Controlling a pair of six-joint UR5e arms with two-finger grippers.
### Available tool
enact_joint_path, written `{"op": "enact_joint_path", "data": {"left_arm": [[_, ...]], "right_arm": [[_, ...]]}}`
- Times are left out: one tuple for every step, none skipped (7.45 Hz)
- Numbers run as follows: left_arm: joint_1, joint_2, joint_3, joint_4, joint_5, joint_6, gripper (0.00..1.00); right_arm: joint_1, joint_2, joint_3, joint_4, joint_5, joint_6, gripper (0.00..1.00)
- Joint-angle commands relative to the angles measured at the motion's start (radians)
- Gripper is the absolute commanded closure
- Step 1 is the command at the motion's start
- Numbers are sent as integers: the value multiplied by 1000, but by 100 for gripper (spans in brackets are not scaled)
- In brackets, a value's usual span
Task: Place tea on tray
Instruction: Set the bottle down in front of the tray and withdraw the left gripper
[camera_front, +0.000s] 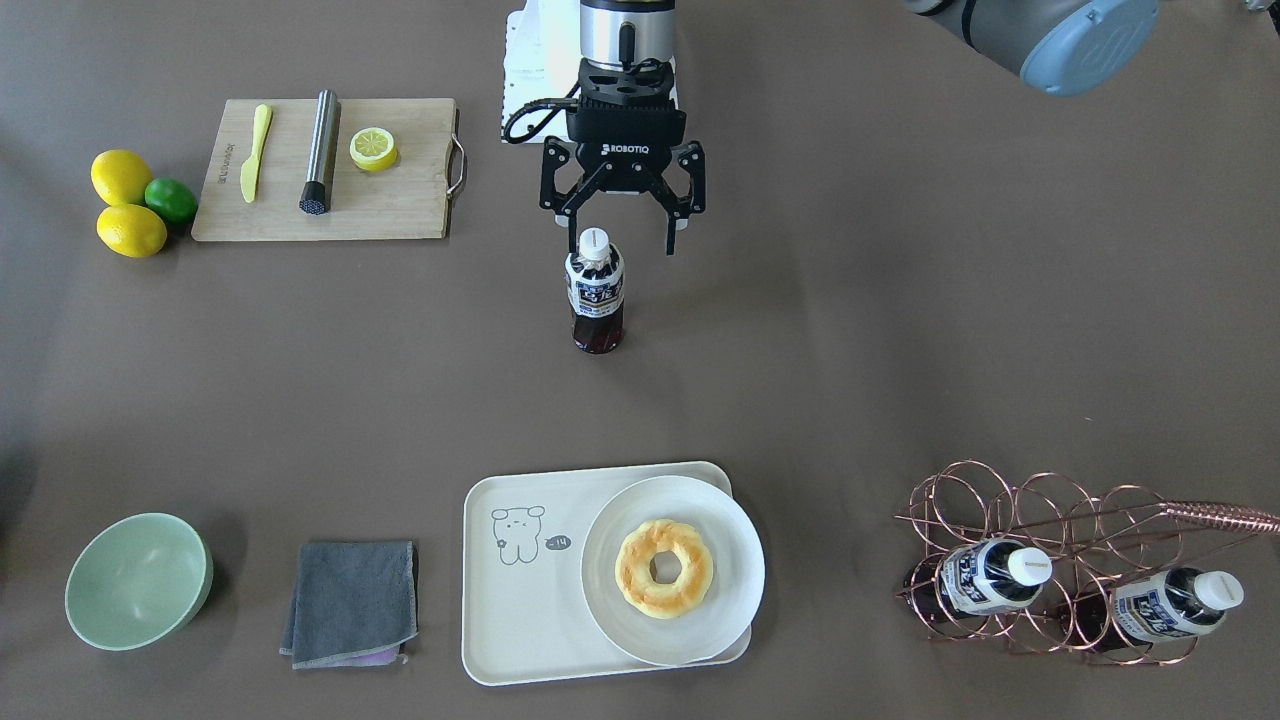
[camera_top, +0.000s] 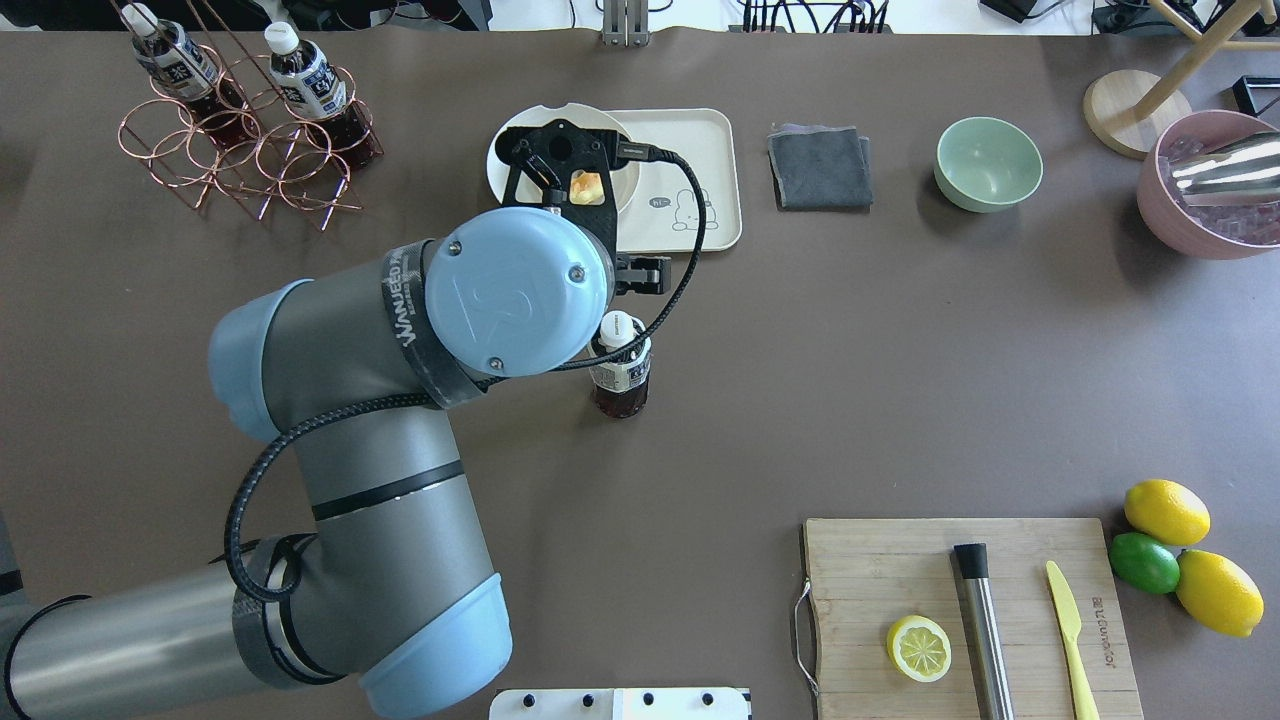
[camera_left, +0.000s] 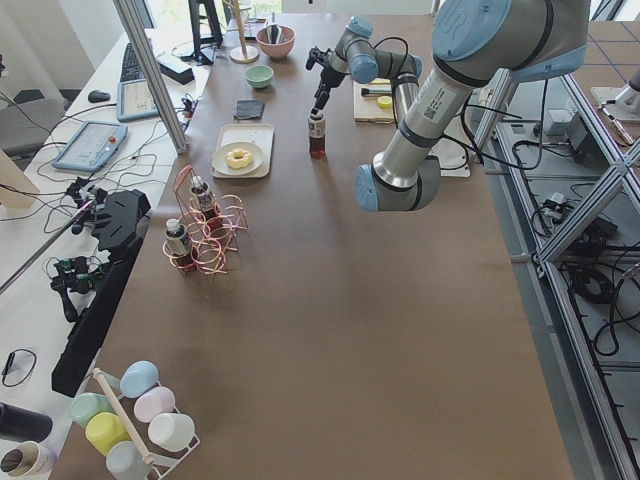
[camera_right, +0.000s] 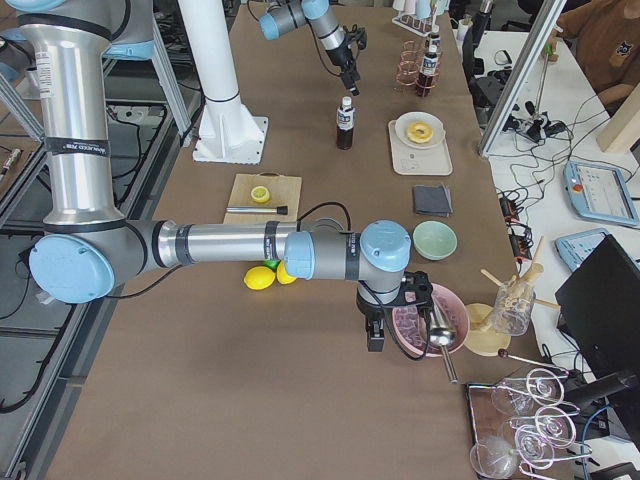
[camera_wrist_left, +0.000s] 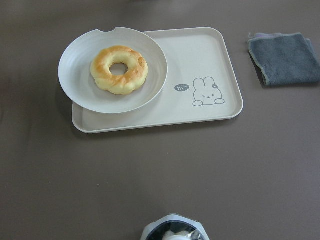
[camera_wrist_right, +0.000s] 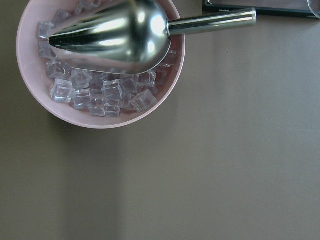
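Observation:
The tea bottle (camera_front: 597, 290) stands upright on the brown table, with a white cap, a blue-and-white label and dark liquid. My left gripper (camera_front: 622, 235) is open and hovers just above it, its fingers spread either side of the cap and holding nothing. The cap shows at the bottom edge of the left wrist view (camera_wrist_left: 172, 233). The cream tray (camera_front: 520, 620) lies farther out and apart from the bottle, and a round plate (camera_front: 740, 560) with a doughnut (camera_front: 663, 567) sits on it. My right gripper (camera_right: 373, 335) hangs by the pink ice bowl; it is open.
A copper wire rack (camera_front: 1010, 500) holds two alike bottles (camera_front: 990, 575). A grey cloth (camera_front: 352, 600) and a green bowl (camera_front: 138, 580) lie beside the tray. A cutting board (camera_front: 400, 200) carries a knife, a steel muddler and half a lemon. A pink bowl (camera_wrist_right: 30, 90) holds ice and a scoop.

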Motion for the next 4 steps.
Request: {"op": "enact_joint_path", "data": {"left_arm": [[-102,81,-13,-117,-5,-8,2],[-110,157,-13,-189,-4,3,2],[-153,179,-4,-229,-5,2,2],[-203,196,-11,-231,-19,0,2]], "right_arm": [[0,-1,2,0,1,0,0],[0,-1,3,0,1,0,0],[0,-1,3,0,3,0,0],[0,-4,9,0,3,2,0]]}}
